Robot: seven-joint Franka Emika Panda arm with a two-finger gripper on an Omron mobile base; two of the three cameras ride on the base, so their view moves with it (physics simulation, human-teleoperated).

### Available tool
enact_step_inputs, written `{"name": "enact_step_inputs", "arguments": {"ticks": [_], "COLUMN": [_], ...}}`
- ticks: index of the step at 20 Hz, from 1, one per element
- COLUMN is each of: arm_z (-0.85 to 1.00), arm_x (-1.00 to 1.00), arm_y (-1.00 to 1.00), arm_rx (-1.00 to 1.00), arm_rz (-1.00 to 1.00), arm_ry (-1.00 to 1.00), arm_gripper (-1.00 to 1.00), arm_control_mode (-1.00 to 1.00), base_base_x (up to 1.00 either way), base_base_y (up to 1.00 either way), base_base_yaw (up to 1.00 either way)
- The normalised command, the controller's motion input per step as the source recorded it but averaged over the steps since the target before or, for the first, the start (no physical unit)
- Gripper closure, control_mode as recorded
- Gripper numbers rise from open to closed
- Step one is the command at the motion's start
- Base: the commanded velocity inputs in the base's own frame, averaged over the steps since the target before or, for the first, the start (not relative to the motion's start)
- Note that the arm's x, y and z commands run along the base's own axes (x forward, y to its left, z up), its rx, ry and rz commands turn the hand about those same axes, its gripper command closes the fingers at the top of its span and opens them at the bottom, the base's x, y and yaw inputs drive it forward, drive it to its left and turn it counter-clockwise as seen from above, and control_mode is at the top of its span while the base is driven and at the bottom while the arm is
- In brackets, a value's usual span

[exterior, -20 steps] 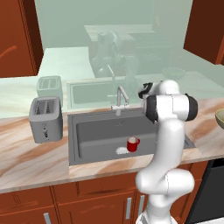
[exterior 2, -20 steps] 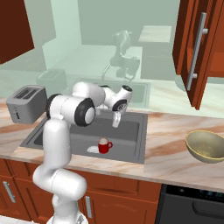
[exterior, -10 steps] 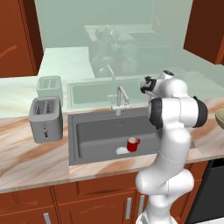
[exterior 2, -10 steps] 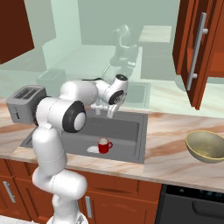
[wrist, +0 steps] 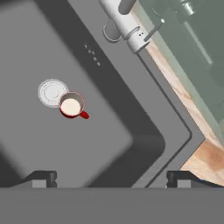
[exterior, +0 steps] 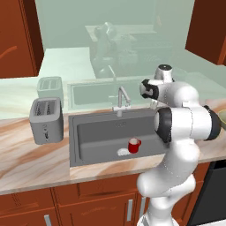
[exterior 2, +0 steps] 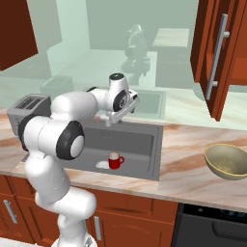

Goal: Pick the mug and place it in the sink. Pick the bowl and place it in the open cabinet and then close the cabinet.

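The small red mug [exterior: 133, 145] [exterior 2: 114, 160] [wrist: 71, 106] stands upright on the floor of the dark grey sink [exterior: 97, 134] [exterior 2: 137, 142] [wrist: 39, 144], beside the round pale drain [wrist: 51, 92]. My gripper [wrist: 112, 177] [exterior 2: 120, 112] [exterior: 152, 102] hangs open and empty high above the sink's back right part, near the silver faucet [exterior: 120, 99] [wrist: 127, 22]. The olive-tan bowl [exterior 2: 226, 160] rests on the counter to the right of the sink. Above it is the cabinet with its door [exterior 2: 212, 53] swung open.
A grey toaster [exterior: 45, 120] [exterior 2: 29, 108] stands on the marble counter [exterior: 31, 163] to the left of the sink. A dark appliance [exterior 2: 212, 226] is set under the counter on the right. Low wooden cabinets [exterior: 66, 207] run below.
The arm's elbow has swung outward and lower while the hand stays above the sink's back. The mug has not moved and the gripper stays open.
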Motion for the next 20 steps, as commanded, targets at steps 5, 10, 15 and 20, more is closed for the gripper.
{"name": "enact_step_inputs", "arguments": {"ticks": [5,10,15,20], "arm_z": [0.20,0.38,0.22,0.15], "arm_x": [-0.67,-0.53,-0.24,-0.03], "arm_y": [-0.05,-0.10,-0.04,-0.07], "arm_rx": [-0.09,-0.05,-0.03,0.00], "arm_rz": [-0.40,-0.33,-0.19,-0.04], "arm_ry": [-0.19,-0.17,-0.09,0.00], "arm_gripper": [-1.00,-1.00,-1.00,-1.00], "arm_control_mode": [-1.00,-1.00,-1.00,-1.00], "base_base_x": [0.00,0.00,0.00,0.00], "base_base_y": [0.00,0.00,0.00,0.00], "base_base_yaw": [0.00,0.00,0.00,0.00]}}
